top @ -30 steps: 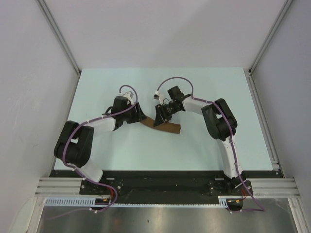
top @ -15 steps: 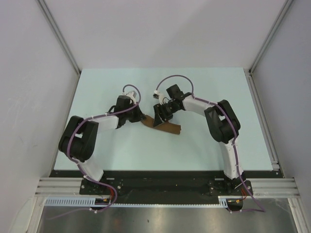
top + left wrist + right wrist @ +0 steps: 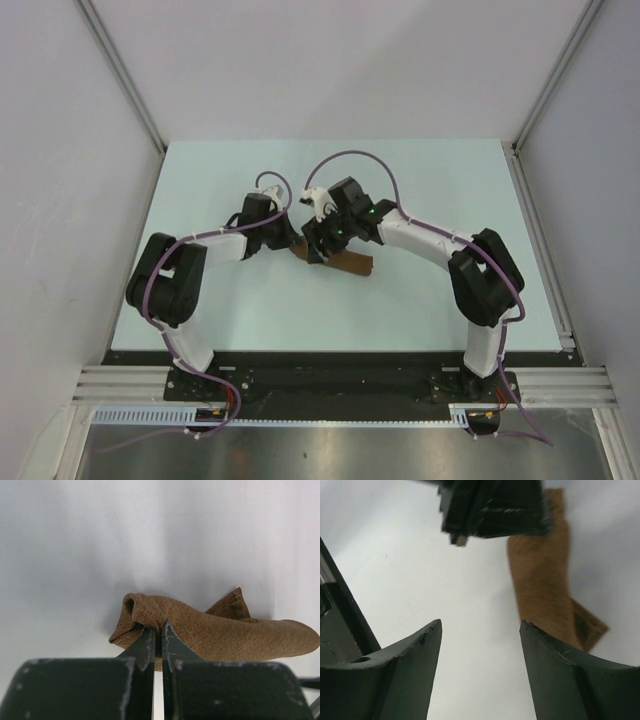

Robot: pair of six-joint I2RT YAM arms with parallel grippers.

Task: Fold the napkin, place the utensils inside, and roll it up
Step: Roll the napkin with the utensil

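The left hand (image 3: 157,629) was clamped on 1 end of the brown napkin (image 3: 225,632), which lay on the desk (image 3: 430,190). The right hand (image 3: 480,630) hung near it, fingers apart.

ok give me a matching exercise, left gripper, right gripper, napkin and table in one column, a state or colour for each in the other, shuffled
Things:
1 left gripper
2 right gripper
3 napkin
4 table

States:
A pale blue-green, flat
B open, nothing between its fingers
C brown, bunched into a long bundle
D shut, pinching one end of the cloth

Pairs: 1-D, 2-B, 3-C, 4-A
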